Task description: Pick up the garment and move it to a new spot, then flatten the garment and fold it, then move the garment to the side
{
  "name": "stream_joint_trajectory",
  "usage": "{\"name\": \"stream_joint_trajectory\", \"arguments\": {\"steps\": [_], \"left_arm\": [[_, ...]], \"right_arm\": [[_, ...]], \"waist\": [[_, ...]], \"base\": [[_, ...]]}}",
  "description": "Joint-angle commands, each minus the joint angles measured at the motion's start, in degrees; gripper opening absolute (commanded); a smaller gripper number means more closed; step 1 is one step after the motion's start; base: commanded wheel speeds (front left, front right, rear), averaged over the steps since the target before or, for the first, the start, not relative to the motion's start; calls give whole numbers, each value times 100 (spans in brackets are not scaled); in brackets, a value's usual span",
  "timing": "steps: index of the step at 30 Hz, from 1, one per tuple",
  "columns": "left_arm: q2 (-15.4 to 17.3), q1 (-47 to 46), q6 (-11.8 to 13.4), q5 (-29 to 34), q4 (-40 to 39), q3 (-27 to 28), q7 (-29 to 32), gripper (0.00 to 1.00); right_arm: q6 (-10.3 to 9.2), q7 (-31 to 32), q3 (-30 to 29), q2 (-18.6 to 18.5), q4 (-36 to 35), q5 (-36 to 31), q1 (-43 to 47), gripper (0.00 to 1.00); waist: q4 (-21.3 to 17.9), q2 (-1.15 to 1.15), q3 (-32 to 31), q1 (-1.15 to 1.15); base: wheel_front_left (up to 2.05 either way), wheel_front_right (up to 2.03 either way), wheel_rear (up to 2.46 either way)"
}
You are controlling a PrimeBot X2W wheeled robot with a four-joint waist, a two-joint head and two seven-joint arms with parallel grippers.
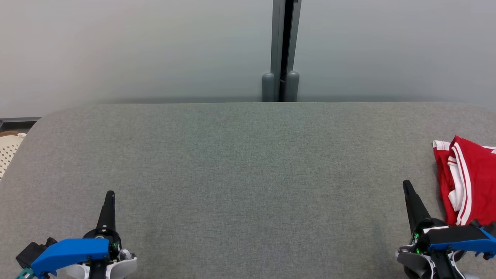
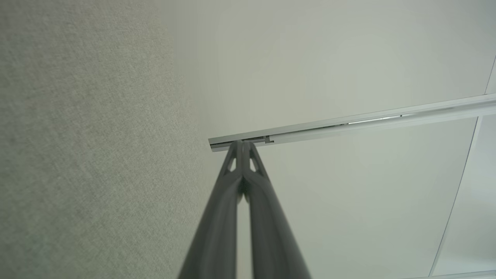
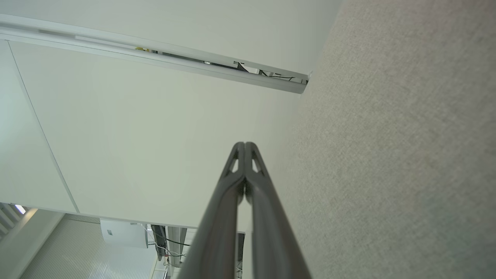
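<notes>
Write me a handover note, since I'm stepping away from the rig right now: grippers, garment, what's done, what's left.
Left gripper: shut, empty, over the front left of the table.
Right gripper: shut, empty, front right, fingers beside the garment, not gripping it.
Garment: red with white stripes, folded in layers at the table's right side, partly cut off in the head view.
Done: garment folded and set aside.
Left: nothing.
</notes>
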Motion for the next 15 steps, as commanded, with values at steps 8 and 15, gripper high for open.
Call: {"name": "stream_joint_trajectory", "arguments": {"steps": [8,15], "left_arm": [[11,-134,-49,-450,-109,77,134,0],[10,-166,-58,-719,-150,95,210,0]], "right_arm": [[2,133,-59,-31,-171,499,72,0],[2,204,-89,-32,-248,802,95,0]], "waist": [[23,0,-8,0],[39,0,-15,0]], "base": [[0,0,0],[0,0,0]]}}
